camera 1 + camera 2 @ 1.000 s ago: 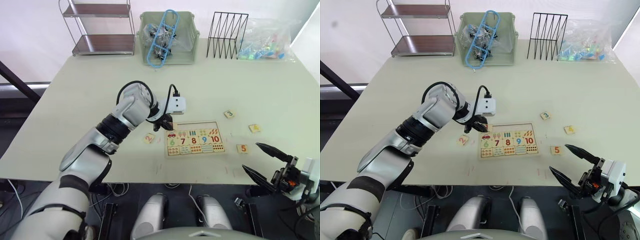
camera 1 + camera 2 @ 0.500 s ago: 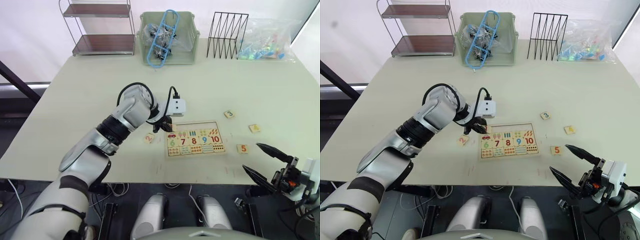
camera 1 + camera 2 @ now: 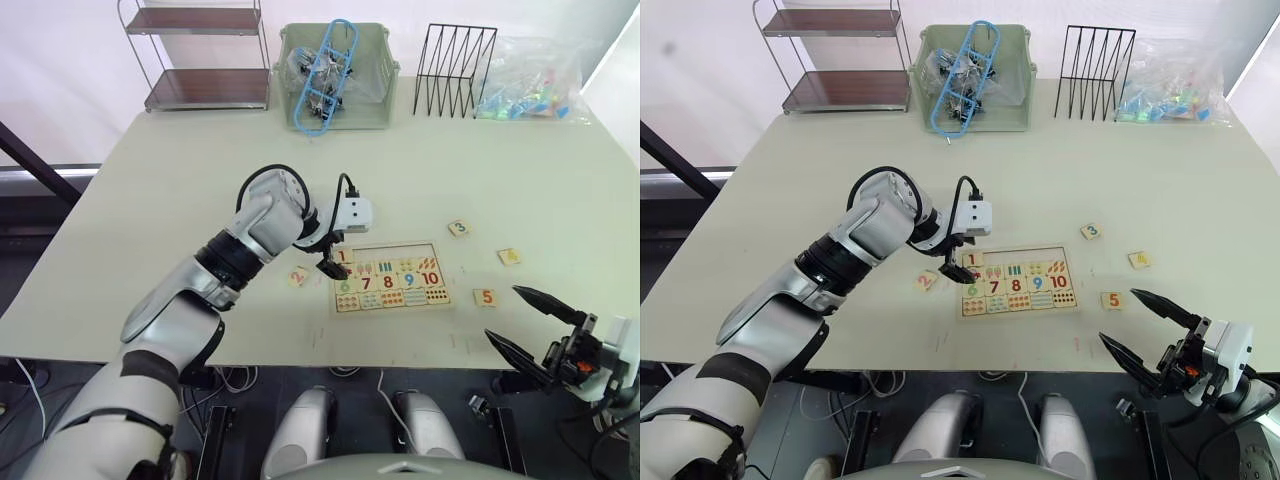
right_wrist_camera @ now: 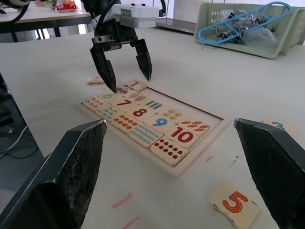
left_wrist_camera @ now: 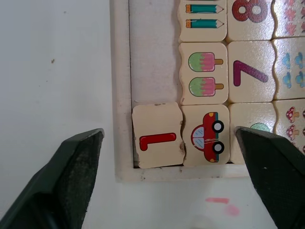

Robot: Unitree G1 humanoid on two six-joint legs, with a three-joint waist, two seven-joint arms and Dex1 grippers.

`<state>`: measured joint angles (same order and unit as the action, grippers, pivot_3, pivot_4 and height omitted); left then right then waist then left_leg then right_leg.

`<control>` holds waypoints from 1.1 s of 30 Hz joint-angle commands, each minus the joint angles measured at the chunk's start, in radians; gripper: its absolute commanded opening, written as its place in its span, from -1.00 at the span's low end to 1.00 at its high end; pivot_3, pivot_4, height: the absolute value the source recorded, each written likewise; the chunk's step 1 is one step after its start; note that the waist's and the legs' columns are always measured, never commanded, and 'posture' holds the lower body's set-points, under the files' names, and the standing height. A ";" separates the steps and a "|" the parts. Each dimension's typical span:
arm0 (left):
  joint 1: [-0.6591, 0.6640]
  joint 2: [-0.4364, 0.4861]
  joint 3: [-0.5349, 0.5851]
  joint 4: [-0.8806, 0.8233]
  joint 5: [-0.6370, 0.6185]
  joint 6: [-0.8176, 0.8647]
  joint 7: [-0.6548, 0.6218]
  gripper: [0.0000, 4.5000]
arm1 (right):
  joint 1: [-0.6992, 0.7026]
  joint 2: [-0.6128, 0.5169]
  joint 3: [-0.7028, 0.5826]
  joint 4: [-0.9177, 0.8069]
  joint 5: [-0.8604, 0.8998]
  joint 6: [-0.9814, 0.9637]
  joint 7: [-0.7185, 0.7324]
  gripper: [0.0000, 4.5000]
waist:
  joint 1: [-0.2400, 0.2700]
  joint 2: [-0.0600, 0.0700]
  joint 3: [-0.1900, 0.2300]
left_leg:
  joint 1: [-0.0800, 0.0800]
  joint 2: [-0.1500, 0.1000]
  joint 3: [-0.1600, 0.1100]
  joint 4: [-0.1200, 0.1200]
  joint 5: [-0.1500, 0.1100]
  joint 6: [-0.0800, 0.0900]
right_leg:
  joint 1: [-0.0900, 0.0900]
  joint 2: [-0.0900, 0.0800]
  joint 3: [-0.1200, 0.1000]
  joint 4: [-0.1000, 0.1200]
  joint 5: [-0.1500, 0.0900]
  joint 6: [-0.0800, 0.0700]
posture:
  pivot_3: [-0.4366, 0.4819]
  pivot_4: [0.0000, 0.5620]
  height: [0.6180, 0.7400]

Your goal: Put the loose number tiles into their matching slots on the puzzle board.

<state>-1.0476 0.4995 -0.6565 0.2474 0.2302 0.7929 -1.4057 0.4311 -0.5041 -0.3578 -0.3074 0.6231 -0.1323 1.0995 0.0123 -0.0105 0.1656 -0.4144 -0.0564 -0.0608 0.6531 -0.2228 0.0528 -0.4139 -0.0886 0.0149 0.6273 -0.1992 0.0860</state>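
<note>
Pale wood forms the board (image 3: 391,278), which lies on a light table (image 3: 180,180). In the left eye view, the left arm reaches forward with its gripper (image 3: 331,262) pointing down over the board's left end, fingers spread and empty. Tile 1 (image 3: 343,256) sits in the top-row slot at that end. Tile 2 (image 3: 297,277) lies on the table left of the board. Tiles 3 (image 3: 459,228), 4 (image 3: 509,256) and 5 (image 3: 485,297) lie loose to the right. The right gripper (image 3: 530,322) hangs open off the table's near edge.

In the left wrist view, tile 1 (image 5: 157,136) rests slightly askew in the corner slot, beside the car tile (image 5: 206,135). The farther slots (image 5: 153,52) are cut off by the frame edge.

In the right wrist view, tile 5 (image 4: 234,204) lies near the board (image 4: 152,125); a green basket (image 4: 248,31) stands behind.
</note>
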 commanded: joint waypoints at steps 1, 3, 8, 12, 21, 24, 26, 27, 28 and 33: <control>-0.055 0.003 0.040 -0.008 -0.028 0.008 -0.009 0.98 | 0.000 -0.007 -0.004 -0.027 0.010 -0.008 0.000 1.00 | 0.000 0.000 0.000 | 0.000 0.000 0.000 0.000 0.000 0.000 | 0.000 0.000 0.000 0.000 0.000 0.000 | -0.05 -0.47 0.99; -0.075 0.002 0.067 0.022 -0.054 0.005 -0.013 0.98 | -0.001 -0.005 -0.004 -0.026 0.010 -0.009 0.000 1.00 | 0.000 0.000 0.000 | 0.000 0.000 0.000 0.000 0.000 0.000 | 0.000 0.000 0.000 0.000 0.000 0.000 | -0.05 -0.47 0.99; -0.092 0.010 0.129 0.126 -0.088 -0.090 0.028 0.98 | -0.002 0.002 0.000 -0.024 0.007 -0.013 -0.002 1.00 | 0.000 0.000 0.000 | 0.000 0.000 0.000 0.000 0.000 0.000 | 0.000 0.000 0.000 0.000 0.000 0.000 | -0.05 -0.47 0.99; -0.083 0.011 0.174 0.180 -0.119 -0.153 0.046 0.98 | -0.004 0.005 0.003 -0.024 0.005 -0.015 -0.005 1.00 | -0.001 0.000 0.000 | 0.000 0.000 0.000 0.000 0.000 0.000 | 0.000 0.000 0.000 0.000 0.000 0.000 | -0.05 -0.47 0.99; -0.018 -0.010 0.276 0.308 -0.191 -0.396 0.091 0.12 | -0.018 0.004 0.009 -0.014 0.005 -0.017 -0.007 1.00 | 0.000 0.000 0.000 | 0.000 0.000 0.000 0.000 0.000 0.000 | 0.000 0.000 0.000 0.000 0.000 0.000 | -0.05 -0.47 0.99; -0.007 -0.021 0.281 0.357 -0.188 -0.479 0.102 -0.27 | -0.022 0.003 0.010 -0.010 0.005 -0.017 -0.008 1.00 | 0.001 0.000 0.000 | 0.000 0.000 0.000 0.000 0.000 0.000 | 0.000 0.000 0.000 0.000 0.000 0.000 | -0.05 -0.47 0.99; -0.003 -0.031 0.282 0.402 -0.177 -0.553 0.113 -0.59 | -0.023 0.003 0.011 -0.010 0.004 -0.018 -0.009 1.00 | 0.001 0.000 0.000 | 0.000 0.000 0.000 0.000 0.000 0.000 | 0.000 0.000 0.000 0.000 0.000 0.000 | -0.05 -0.47 0.99; -0.003 -0.036 0.280 0.425 -0.172 -0.582 0.117 -0.80 | -0.024 0.003 0.011 -0.009 0.004 -0.018 -0.009 1.00 | 0.001 0.000 0.000 | 0.000 0.000 0.000 0.000 0.000 0.000 | 0.000 0.000 0.000 0.000 0.000 0.000 | -0.05 -0.47 0.99; -0.004 -0.039 0.280 0.442 -0.169 -0.598 0.117 -0.99 | -0.025 0.003 0.011 -0.008 0.004 -0.018 -0.010 1.00 | 0.001 0.000 0.000 | 0.000 0.000 0.000 0.000 0.000 0.000 | 0.000 0.000 0.000 0.000 0.000 0.000 | -0.05 -0.47 0.99; -0.001 -0.060 0.269 0.537 -0.156 -0.723 0.102 -0.99 | -0.018 0.004 0.007 -0.016 0.005 -0.020 -0.012 1.00 | 0.001 0.000 0.000 | 0.000 0.000 0.000 0.000 0.000 0.000 | 0.000 0.000 0.000 0.000 0.000 0.000 | -0.05 -0.47 0.99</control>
<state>-1.0418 0.4404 -0.4015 0.7740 0.0690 0.1145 -1.2952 0.4079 -0.5010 -0.3380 -0.3047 0.6156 -0.1347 1.0870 0.0129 -0.0106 0.1657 -0.4143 -0.0568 -0.0603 0.6532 -0.2227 0.0528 -0.4140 -0.0888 0.0151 0.6273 -0.1990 0.0859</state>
